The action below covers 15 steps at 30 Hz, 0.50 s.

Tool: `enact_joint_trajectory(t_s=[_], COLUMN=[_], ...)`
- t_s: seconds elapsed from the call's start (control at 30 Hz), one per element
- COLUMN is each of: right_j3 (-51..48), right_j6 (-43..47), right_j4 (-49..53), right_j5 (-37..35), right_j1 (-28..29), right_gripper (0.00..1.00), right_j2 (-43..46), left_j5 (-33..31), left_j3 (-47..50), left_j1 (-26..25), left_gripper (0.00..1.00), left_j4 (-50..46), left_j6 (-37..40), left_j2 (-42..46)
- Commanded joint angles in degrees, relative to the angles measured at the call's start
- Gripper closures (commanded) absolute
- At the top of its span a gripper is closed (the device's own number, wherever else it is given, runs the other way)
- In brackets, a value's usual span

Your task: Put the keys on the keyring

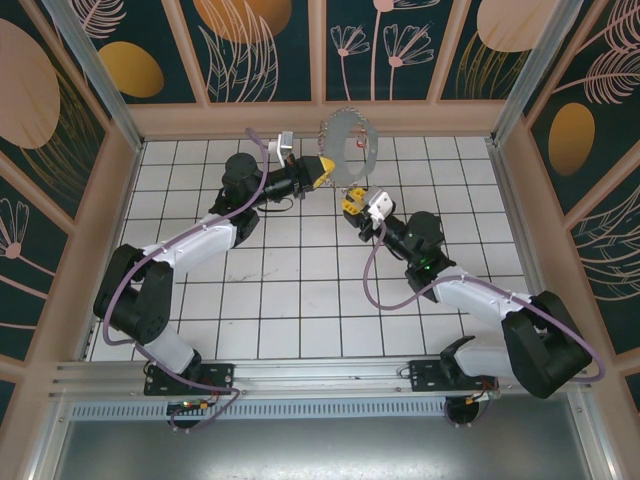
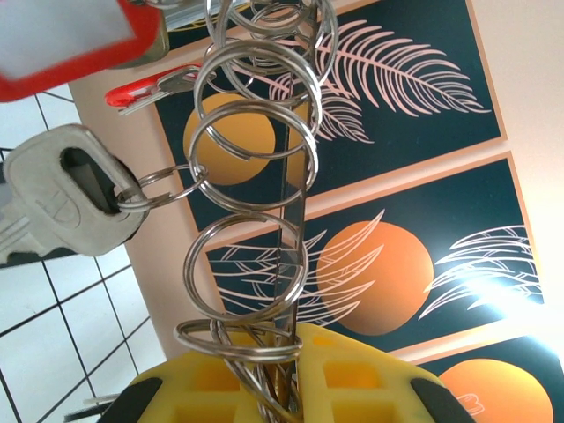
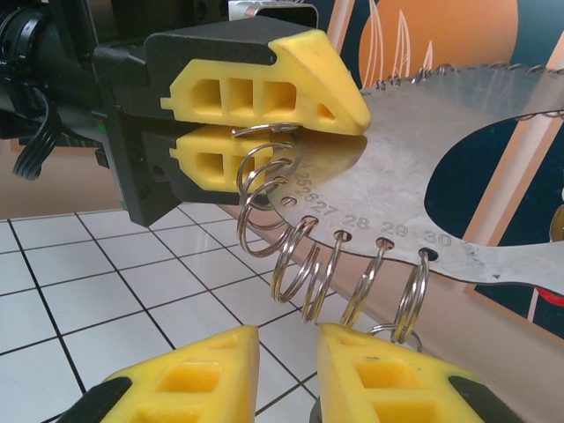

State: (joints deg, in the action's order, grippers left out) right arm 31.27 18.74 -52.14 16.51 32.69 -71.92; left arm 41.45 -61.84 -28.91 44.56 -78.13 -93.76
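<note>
The keyring (image 1: 337, 124) is a flat metal hoop held up face-on to the top camera near the back wall. My left gripper (image 1: 325, 171) is shut on its rim. In the right wrist view the keyring's plate (image 3: 441, 141) shows numbered holes with split rings (image 3: 295, 260) hanging from them, and the left gripper (image 3: 300, 132) clamps its edge. The left wrist view looks up the keyring's thin edge (image 2: 295, 220) from the left gripper (image 2: 298, 342), past a silver key (image 2: 62, 203) and a red tag (image 2: 79, 40). My right gripper (image 3: 289, 339) (image 1: 352, 203) stands open just below the rings, nothing between its fingers. The keys are in the left wrist view.
The white tiled floor (image 1: 290, 290) spreads under both arms. The tan back wall (image 1: 420, 118) runs close behind the hoop, and patterned side walls (image 1: 70, 150) close the space in on the left and right.
</note>
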Motion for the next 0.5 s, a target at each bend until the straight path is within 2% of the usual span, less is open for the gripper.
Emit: enact_joint_trajectory(t_s=[0.0,0.27,0.47], right_j3=[2.65,2.16,-0.25], right_j6=[0.83,0.36,-0.62], right_j4=[-3.48,-4.13,-7.74], right_j5=[-0.25,-1.65,-6.14], right_j1=[0.10,0.10,1.18], right_gripper=[0.75,0.75,0.75], right_j2=[-0.06,0.51,1.17], left_j5=[0.37,-0.27,-3.54], left_j3=[-0.83,-0.65,0.12], left_j1=[-0.37,-0.38,-0.37], left_gripper=[1.00,1.00,1.00], left_j4=[4.58,4.24,2.60], left_j6=[0.78,0.85,1.11], left_j2=[0.68,1.03,1.77])
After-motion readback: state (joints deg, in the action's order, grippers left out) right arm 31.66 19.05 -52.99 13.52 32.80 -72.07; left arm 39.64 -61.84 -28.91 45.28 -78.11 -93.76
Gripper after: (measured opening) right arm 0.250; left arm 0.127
